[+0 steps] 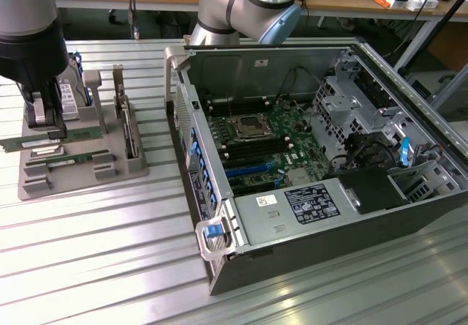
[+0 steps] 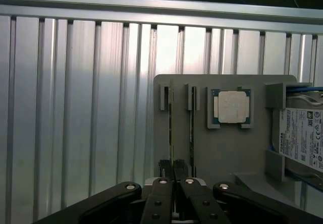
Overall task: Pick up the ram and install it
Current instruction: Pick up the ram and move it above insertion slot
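The ram hangs in the gripper above the grey holder, at the exterior view's left. The gripper is above it, and its fingers are nearly closed and clamp the middle of the ram between them. The stick is already lifted from its slot. A second stick stands just beside it, then the processor chip and the hard drive. The open computer case lies well apart, at the exterior view's right.
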{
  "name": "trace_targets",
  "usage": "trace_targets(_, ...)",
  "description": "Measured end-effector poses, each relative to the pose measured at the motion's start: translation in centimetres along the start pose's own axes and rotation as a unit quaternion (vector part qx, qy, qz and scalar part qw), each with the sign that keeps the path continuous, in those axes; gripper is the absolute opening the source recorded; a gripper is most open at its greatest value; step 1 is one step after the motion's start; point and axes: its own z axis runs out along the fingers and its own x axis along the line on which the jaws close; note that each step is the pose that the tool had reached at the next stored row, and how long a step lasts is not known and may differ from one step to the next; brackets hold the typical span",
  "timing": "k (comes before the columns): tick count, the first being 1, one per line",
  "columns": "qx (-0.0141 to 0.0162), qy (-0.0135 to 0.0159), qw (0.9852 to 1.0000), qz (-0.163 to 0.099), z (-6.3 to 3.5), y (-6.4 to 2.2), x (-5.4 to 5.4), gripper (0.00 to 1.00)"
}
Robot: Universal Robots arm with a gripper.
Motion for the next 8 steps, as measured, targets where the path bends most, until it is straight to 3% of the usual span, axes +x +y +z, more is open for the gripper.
trace_targets(1, 0.0, 0.0, 1.0, 0.0, -0.68, 0.03, -0.01, 0.12)
trace_targets(8, 0.0, 0.0, 1.0, 0.0, -0.99, 0.04, -0.02, 0.12)
